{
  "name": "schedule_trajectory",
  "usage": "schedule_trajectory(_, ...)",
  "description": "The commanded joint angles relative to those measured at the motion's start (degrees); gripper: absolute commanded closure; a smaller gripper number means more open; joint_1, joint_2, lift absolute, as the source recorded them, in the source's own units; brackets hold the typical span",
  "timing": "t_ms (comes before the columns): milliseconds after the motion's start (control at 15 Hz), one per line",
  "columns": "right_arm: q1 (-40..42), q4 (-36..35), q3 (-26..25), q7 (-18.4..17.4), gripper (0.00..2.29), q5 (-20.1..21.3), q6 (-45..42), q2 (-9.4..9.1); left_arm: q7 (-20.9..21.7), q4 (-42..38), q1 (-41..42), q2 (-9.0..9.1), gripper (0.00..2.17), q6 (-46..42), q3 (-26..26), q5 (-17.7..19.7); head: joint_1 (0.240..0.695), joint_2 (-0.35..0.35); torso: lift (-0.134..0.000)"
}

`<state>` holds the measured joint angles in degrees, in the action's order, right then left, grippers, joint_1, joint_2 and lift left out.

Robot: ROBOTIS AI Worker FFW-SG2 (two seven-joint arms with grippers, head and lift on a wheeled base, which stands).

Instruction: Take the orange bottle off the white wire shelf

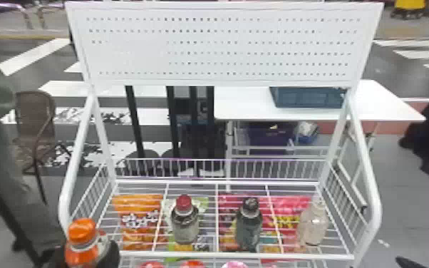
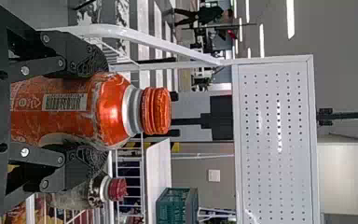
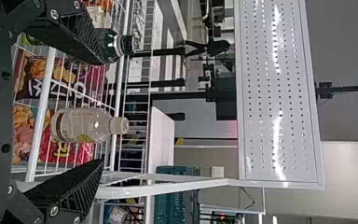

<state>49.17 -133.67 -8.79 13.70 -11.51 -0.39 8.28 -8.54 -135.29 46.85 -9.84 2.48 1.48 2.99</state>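
Orange bottle (image 2: 112, 109) upright, btwn the L gripper's (image 2: 105, 111) fingers (image 2: 85, 56), cap (image 2: 156, 111) past the tips: L's closed on it, both sides! R gripper (image 3: 101, 112) farther off, wide open, nothing held. White wire shelf (image 1: 224, 254) beyond L, to its right; prob. a straight pull back, bottle vert.

We see orange on the bottle (image 2: 112, 112) and its cap (image 2: 156, 111), with a silvery ring (image 2: 131, 110) between them. To us the shelf (image 1: 237, 254) is white, the board (image 1: 217, 48) white with rows of dark dots, the crate (image 1: 310, 98) teal, and the road (image 1: 17, 50) dark with white stripes (image 1: 99, 89).
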Motion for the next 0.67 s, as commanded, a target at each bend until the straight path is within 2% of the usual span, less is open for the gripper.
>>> schedule_trajectory(0,0.1,-0.2,-0.1,0.1,0.15,0.0,-0.4,0.07,0.0,-0.2,0.0,0.00,1.13,-0.1,-0.5,0.0,0.499,0.000,0.000)
schedule_trajectory(600,0.3,-0.3,-0.1,-0.2,0.15,-0.2,-1.2,0.15,0.0,-1.8,0.1,0.00,1.13,0.1,-0.4,0.0,0.499,0.000,0.000)
